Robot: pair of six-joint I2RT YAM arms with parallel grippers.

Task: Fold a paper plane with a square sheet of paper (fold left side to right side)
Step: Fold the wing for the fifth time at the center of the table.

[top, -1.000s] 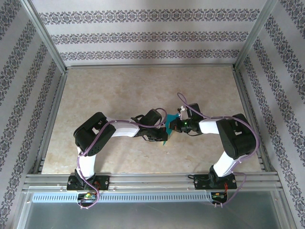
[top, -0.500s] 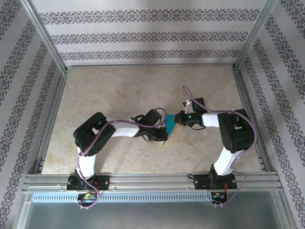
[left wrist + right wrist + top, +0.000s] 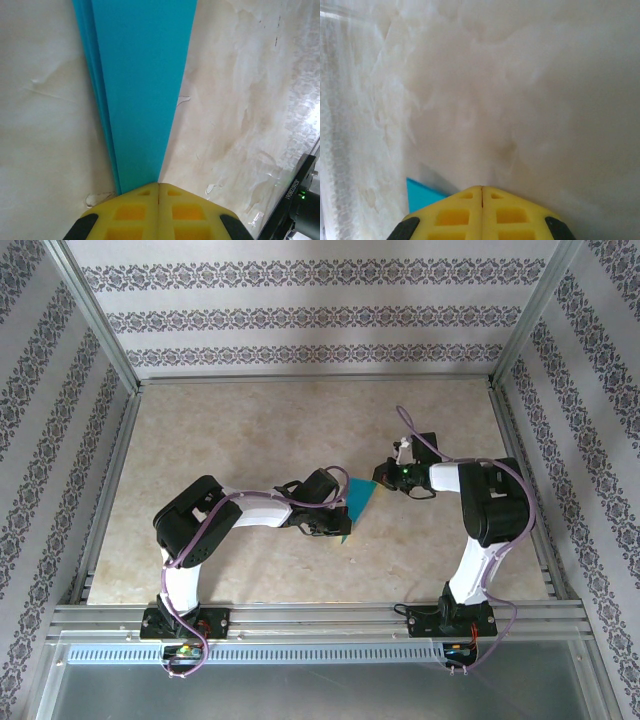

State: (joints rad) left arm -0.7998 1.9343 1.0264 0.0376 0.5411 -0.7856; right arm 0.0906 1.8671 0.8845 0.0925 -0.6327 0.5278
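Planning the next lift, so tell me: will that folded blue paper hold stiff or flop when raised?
Likely light and fairly stiff: the folded paper shows stacked layers along one edge. Its wide free end might sag. It would probably slide easily on the glossy tabletop.

1. The top external view is bright and evenly lit by diffuse light; the arms cast only faint, short shadows on the marbled table (image 3: 250, 430).
2. Its focus is sharp throughout, and the side walls splay outward toward the corners.
3. In the left wrist view the folded blue paper (image 3: 140, 90) is crisp and saturated. Pale glare streaks the table at the right, and the left gripper (image 3: 159, 186) looks slightly soft near the lens.
4. The right wrist view is hazy and low in contrast, with a washed-out band at the left. A soft grey shadow lies left of the right gripper (image 3: 482, 189).
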